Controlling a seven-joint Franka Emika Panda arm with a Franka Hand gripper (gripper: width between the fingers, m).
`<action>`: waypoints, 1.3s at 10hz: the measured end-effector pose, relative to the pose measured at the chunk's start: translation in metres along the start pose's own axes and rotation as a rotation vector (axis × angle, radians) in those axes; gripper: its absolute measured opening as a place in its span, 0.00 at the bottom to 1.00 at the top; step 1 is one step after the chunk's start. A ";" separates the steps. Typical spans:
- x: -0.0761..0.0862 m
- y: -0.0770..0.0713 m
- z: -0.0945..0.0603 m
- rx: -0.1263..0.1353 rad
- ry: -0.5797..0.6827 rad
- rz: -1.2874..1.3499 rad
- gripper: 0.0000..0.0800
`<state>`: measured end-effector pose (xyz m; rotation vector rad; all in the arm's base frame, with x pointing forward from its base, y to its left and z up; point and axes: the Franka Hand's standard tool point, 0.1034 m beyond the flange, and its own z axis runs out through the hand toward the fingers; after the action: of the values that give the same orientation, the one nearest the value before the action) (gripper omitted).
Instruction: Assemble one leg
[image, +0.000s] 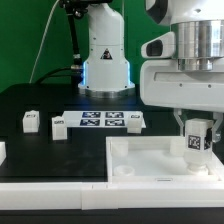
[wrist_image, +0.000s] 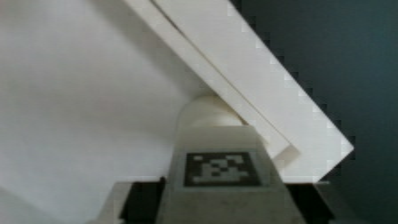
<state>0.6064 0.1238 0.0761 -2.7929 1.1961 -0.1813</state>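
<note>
My gripper (image: 196, 128) is shut on a small white leg (image: 194, 140) that bears a black-and-white tag. It holds the leg upright over the corner of the large white square tray (image: 150, 165) at the exterior view's right. In the wrist view the leg (wrist_image: 221, 165) sits between my fingers, tag facing the camera, its rounded end at the tray's raised rim (wrist_image: 231, 70). Whether the leg touches the tray I cannot tell. Three more small white legs lie on the black table: one (image: 30, 121), one (image: 59, 126) and one (image: 135, 121).
The marker board (image: 100, 121) lies flat on the black table behind the tray. The arm's white base (image: 105, 55) stands at the back. A white part (image: 2, 152) shows at the exterior view's left edge. A white ledge (image: 60, 200) runs along the front.
</note>
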 end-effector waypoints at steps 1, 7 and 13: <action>0.000 0.000 0.000 0.004 -0.008 0.058 0.36; -0.003 -0.003 -0.001 0.002 -0.023 -0.260 0.80; 0.003 -0.001 -0.003 0.005 -0.027 -0.961 0.81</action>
<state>0.6088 0.1224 0.0793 -3.0803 -0.2365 -0.1999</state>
